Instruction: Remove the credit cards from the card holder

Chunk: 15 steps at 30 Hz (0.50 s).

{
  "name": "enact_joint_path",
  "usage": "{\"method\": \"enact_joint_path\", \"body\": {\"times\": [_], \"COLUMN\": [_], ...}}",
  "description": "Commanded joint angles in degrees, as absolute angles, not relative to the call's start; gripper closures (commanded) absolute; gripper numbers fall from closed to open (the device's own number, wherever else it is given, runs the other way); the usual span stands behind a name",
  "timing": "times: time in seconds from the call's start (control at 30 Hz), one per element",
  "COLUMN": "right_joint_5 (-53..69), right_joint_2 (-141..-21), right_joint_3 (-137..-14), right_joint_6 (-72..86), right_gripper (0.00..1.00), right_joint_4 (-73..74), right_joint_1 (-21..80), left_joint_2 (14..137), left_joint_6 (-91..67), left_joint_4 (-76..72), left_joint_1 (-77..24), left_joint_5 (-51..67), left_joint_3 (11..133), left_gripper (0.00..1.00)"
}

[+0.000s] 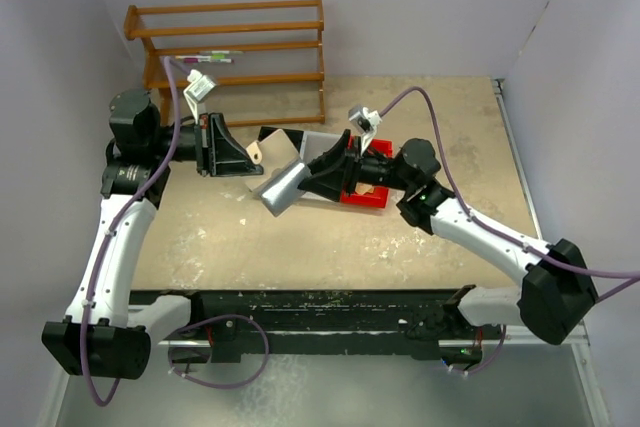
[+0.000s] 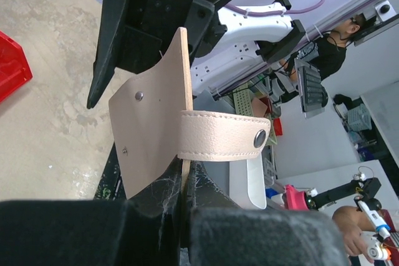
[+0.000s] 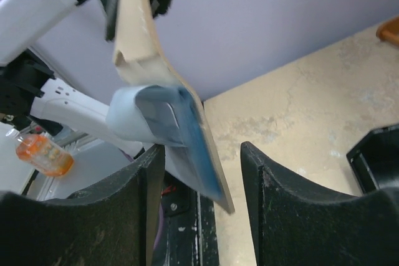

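My left gripper (image 2: 185,182) is shut on the lower edge of the tan card holder (image 2: 156,129) and holds it upright, its strap and snap button (image 2: 259,138) sticking out to the right. From above, the card holder (image 1: 255,153) hangs above the table with its grey sleeves (image 1: 283,187) fanned down and to the right. My right gripper (image 3: 202,200) is open, its jaws on either side of the sleeves, where a grey-blue credit card (image 3: 190,138) shows. That card lies close to the left finger (image 3: 146,204), with a clear gap to the right finger (image 3: 265,204).
A red tray (image 1: 368,197) sits under my right wrist. An open black box (image 1: 272,134) and a pale grey rectangle (image 1: 320,143) lie just behind the grippers. A wooden rack (image 1: 235,47) stands at the back left. The right table edge (image 1: 512,147) runs beside the wall.
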State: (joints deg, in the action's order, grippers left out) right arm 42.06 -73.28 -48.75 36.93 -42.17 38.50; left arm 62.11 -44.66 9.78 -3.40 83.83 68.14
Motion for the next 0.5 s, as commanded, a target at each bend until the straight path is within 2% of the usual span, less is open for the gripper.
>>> {"method": "enact_joint_path", "body": {"times": [0.0, 0.27, 0.47], "right_joint_5": [43.6, 45.7, 47.6], "right_joint_2": [-74.0, -76.1, -77.6], "right_joint_3": [-53.5, -57.2, -59.6], "right_joint_6": [39.4, 42.2, 45.4], "right_gripper": [0.46, 0.43, 0.49], "right_joint_4": [-52.8, -57.0, -60.1], "right_joint_1": [38.6, 40.2, 41.5], "left_joint_2": [60.8, 61.1, 61.6], "left_joint_6": [-48.8, -51.0, -50.8], "left_joint_4": [4.5, 1.7, 1.6], "left_joint_1": [-3.4, -3.6, -4.4], "left_joint_5": [84.3, 83.9, 83.2], "left_joint_3": [67.4, 65.7, 65.6], "left_gripper": [1.00, 1.00, 1.00]}}
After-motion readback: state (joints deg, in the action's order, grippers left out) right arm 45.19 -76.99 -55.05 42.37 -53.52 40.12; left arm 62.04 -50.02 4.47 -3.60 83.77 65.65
